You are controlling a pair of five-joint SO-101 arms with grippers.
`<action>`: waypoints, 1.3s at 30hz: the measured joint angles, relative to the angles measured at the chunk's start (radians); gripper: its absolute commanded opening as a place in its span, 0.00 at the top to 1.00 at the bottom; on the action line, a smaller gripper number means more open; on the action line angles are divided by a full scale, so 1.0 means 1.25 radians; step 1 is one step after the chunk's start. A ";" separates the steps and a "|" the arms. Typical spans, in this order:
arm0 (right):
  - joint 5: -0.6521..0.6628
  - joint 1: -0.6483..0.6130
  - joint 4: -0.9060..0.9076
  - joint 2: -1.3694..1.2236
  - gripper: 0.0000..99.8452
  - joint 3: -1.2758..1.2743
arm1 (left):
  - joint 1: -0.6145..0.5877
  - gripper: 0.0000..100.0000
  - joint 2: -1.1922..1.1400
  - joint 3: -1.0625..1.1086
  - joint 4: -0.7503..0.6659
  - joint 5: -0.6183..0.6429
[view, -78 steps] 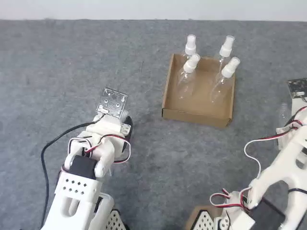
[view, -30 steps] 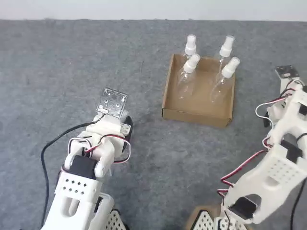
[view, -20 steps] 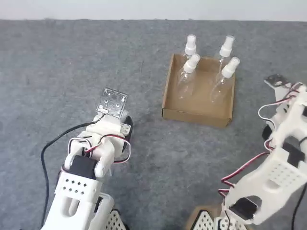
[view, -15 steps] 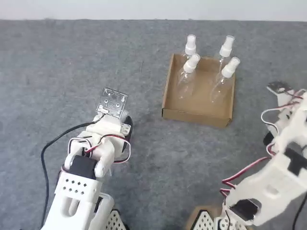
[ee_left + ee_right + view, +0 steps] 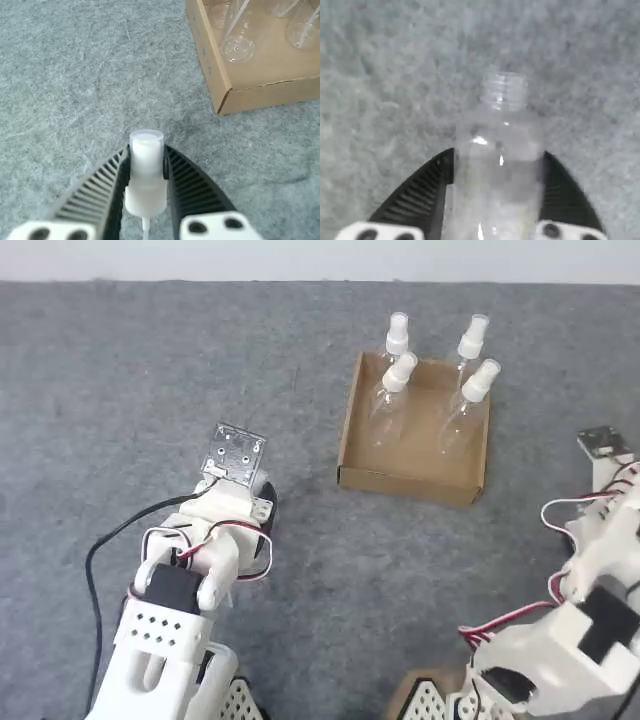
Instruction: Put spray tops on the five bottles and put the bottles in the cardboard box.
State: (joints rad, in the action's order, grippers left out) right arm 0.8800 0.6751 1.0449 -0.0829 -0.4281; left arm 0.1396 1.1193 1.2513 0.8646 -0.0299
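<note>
My left gripper (image 5: 146,150) is shut on a white spray top (image 5: 146,172), held upright just above the grey felt. The left arm (image 5: 215,530) stands left of the cardboard box (image 5: 410,482). Several clear bottles with white spray tops (image 5: 392,390) stand in the box, and the left wrist view shows their bases (image 5: 239,48). My right gripper (image 5: 497,156) is open around a clear bottle (image 5: 501,145) with a bare threaded neck and no top. The right arm (image 5: 600,540) is at the table's right edge, right of the box.
Grey felt covers the whole table. Open felt lies between the two arms in front of the box. The box's near corner (image 5: 225,102) is close ahead of the left gripper. A brown base plate (image 5: 420,695) sits at the near edge.
The right arm's wrist has come down toward the felt. The left arm has kept still with the spray top.
</note>
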 measured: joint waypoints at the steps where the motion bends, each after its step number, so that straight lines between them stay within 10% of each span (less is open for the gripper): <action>1: -0.001 -0.006 0.004 0.001 0.71 0.000 | 0.000 0.99 0.000 0.000 0.000 0.000; 19: -0.001 -0.055 0.096 -0.060 0.74 0.076 | 0.000 0.99 0.000 0.000 0.000 0.000; 29: -0.002 -0.054 0.082 -0.077 1.00 0.077 | 0.000 0.99 0.000 0.000 0.000 0.000; 39: -0.006 -0.052 0.222 -0.053 0.99 0.223 | 0.021 0.99 0.000 0.000 0.000 0.000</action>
State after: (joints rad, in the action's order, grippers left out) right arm 0.8723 0.6107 1.3226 -0.1488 -0.1488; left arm 0.1657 1.1193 1.2513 0.8646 -0.0299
